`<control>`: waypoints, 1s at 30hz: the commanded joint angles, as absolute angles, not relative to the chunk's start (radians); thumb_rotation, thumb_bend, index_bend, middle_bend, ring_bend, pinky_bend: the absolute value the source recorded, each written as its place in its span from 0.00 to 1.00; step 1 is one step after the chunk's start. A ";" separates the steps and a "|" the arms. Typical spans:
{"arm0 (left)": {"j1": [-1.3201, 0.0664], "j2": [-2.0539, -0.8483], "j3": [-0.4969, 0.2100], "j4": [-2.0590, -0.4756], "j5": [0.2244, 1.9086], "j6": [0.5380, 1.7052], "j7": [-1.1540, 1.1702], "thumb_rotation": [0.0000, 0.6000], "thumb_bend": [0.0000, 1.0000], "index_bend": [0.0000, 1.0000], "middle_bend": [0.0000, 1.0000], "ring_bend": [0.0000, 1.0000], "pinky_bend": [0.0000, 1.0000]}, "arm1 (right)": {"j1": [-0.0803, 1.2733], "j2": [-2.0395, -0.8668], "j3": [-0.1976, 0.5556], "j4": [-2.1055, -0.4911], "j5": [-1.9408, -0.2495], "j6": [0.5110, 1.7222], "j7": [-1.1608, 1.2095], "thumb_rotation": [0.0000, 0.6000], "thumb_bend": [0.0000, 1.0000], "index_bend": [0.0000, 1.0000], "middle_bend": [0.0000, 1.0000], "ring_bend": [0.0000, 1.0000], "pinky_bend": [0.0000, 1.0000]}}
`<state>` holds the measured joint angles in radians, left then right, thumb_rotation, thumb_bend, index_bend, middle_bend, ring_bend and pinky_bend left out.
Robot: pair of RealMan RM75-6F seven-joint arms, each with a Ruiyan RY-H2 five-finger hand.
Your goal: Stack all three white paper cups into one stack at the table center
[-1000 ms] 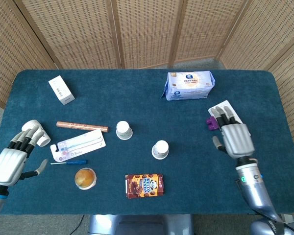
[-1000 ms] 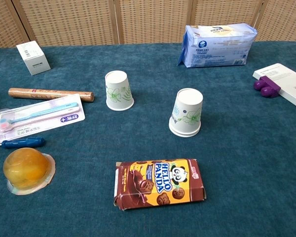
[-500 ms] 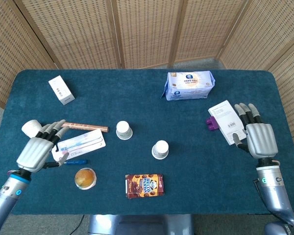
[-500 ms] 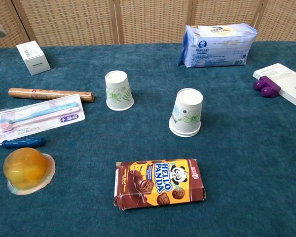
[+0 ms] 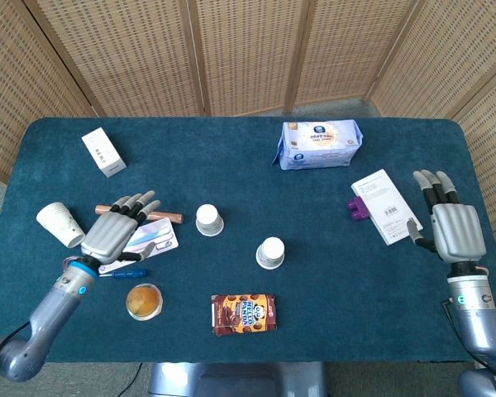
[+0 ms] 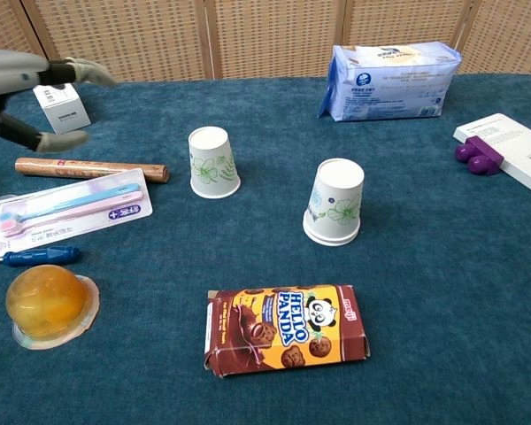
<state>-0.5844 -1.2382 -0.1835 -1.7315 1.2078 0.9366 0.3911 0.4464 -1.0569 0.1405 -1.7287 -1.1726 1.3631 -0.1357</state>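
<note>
On the blue tabletop (image 5: 231,157) the left robot hand (image 5: 120,231) hovers spread and empty; reaching centre-frame, it might topple the nearest paper cup (image 5: 208,219).

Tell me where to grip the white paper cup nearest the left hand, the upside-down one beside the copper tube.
Take the upside-down white paper cup around its side wall, above the wider rim that sits on the blue table. It tapers upward, so fingers wrap best around mid-height. Come from its left: the open left hand is already there, and that side looks free past the copper tube.
</note>
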 commanded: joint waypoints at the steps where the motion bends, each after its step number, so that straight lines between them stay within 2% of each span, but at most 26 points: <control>1: -0.631 -1.283 -0.195 -1.694 1.161 0.906 0.436 0.53 0.44 0.00 0.00 0.00 0.12 | 0.439 -1.053 0.150 -1.720 -1.173 1.356 -0.123 1.00 0.40 0.00 0.11 0.00 0.52; 15: -0.769 -1.474 -0.199 -1.499 1.047 0.835 0.470 0.63 0.44 0.00 0.00 0.00 0.15 | 0.396 -1.028 0.181 -1.690 -1.171 1.333 -0.074 1.00 0.40 0.00 0.11 0.00 0.52; 25: -0.840 -1.576 -0.211 -1.389 1.052 0.813 0.426 0.64 0.44 0.00 0.00 0.00 0.18 | 0.369 -1.006 0.199 -1.693 -1.165 1.328 -0.061 1.00 0.40 0.00 0.11 0.00 0.52; 30: -0.861 -1.614 -0.211 -1.345 1.051 0.807 0.404 0.76 0.45 0.00 0.00 0.00 0.25 | 0.356 -1.000 0.206 -1.691 -1.162 1.329 -0.056 1.00 0.40 0.00 0.11 0.00 0.52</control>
